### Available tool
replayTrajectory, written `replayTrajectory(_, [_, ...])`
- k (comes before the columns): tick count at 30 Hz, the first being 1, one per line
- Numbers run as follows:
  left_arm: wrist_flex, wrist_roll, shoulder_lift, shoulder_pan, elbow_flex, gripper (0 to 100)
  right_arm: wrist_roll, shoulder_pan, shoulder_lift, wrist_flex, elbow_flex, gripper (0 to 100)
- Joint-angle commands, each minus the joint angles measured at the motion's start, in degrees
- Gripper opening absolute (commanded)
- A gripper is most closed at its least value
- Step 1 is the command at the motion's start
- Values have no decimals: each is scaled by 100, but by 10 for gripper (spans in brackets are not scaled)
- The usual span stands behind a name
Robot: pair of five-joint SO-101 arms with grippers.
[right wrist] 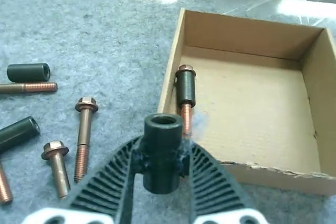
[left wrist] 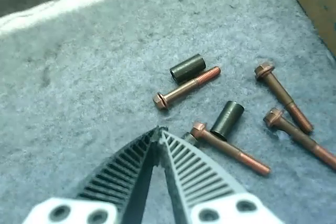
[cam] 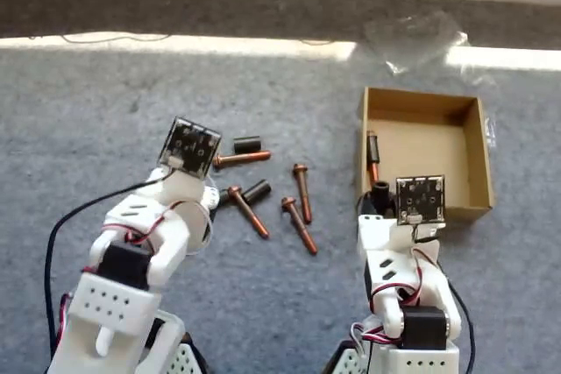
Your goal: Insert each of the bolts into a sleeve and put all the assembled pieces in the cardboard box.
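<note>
The right gripper [right wrist: 161,153] clamps an upright dark cylindrical metal sleeve [right wrist: 163,129] just outside the brown cardboard box [right wrist: 247,35]; a sleeved copper bolt [right wrist: 185,90] lies inside it; the left gripper [left wrist: 159,132], pinched shut empty, hangs well apart from the box.

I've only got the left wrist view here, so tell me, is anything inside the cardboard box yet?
Observer: Yes. One copper-coloured bolt fitted through a dark cylindrical sleeve lies inside the open brown cardboard box, against the wall nearest the loose bolts.
Operator: What's the right arm holding?
Observer: The right end effector is shut on a second dark sleeve whose bore is empty.
Operator: Anything behind the box?
Observer: A crumpled clear plastic bag lies just beyond it.
</note>
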Motion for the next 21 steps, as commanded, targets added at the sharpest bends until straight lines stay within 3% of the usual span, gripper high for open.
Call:
replayTrajectory(1, [-18,862,1007,312,-620,4,-44,57,-57,-295,-31,5])
replayTrajectory(21, [-308,4079,5657,541,-2677,5,-35,48,-57,-295,-40,5])
